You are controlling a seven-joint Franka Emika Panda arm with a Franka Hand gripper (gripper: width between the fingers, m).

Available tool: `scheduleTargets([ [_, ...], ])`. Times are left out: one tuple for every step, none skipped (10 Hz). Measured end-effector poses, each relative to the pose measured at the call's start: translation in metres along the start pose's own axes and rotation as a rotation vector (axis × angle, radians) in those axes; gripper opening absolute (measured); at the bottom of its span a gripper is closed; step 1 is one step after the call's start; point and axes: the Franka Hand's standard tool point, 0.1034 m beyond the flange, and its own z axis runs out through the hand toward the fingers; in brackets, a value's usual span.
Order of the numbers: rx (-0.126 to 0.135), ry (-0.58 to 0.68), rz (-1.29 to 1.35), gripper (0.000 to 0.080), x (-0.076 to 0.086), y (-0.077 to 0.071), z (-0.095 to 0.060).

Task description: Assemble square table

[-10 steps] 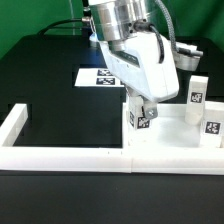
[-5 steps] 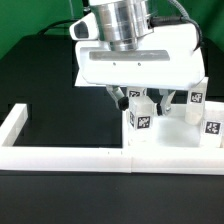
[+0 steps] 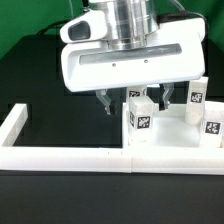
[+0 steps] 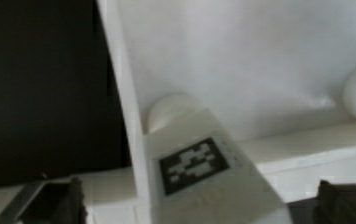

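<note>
Since 1 s ago the gripper (image 3: 135, 101) has turned square to the camera; jaws now spread wide, holding nothing, w/ a leg (image 3: 140, 117) standing between the fingers, upright on the tabletop slab (image 3: 170, 138). Slab sits against the border wall (image 3: 70, 156), at the exterior view's right. Three more legs (image 3: 196, 97) stand at its other corners. Progress: late, four legs stand at the slab's corners.

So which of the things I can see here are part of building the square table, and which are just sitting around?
Part of the job:
- large flat white square tabletop slab
- four small white tagged leg blocks
- open gripper

Just there:
- long low white border wall
- black table
</note>
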Motion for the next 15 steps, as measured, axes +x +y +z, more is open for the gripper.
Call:
scheduleTargets([
  [0.003,0.0,0.048,0.0649,-0.0004,0.0003,0.0003],
  [0.002,0.0,0.053,0.0541,-0.0004,0.0005,0.0003],
  [0.002,0.0,0.058,0.0541,-0.0004,0.0005,0.0003],
  [0.003,0.0,0.114,0.0405,-0.0004,0.0,0.0003],
  [0.0,0.001,0.186,0.0405,-0.0004,0.0018,0.0001],
  [0.0,0.001,0.248,0.0291,-0.0005,0.0021,0.0001],
  [0.0,0.001,0.321,0.0291,-0.0005,0.0021,0.0001],
  [0.0,0.001,0.392,0.0291,-0.0005,0.0021,0.0001],
  [0.008,0.002,0.524,0.0291,0.0003,0.0022,0.0003],
  [0.015,-0.008,0.707,0.0291,0.0012,0.0024,0.0005],
  [0.027,-0.016,0.879,0.0291,0.0016,0.0021,0.0007],
  [0.043,-0.025,1.074,0.0291,0.0013,0.0004,0.0019],
  [0.055,-0.038,1.253,0.0291,0.0011,-0.0022,0.0031],
  [0.064,-0.054,1.374,0.0291,0.0027,-0.0045,0.0043],
  [0.087,-0.063,1.508,0.0291,0.0032,-0.0053,0.0046],
])
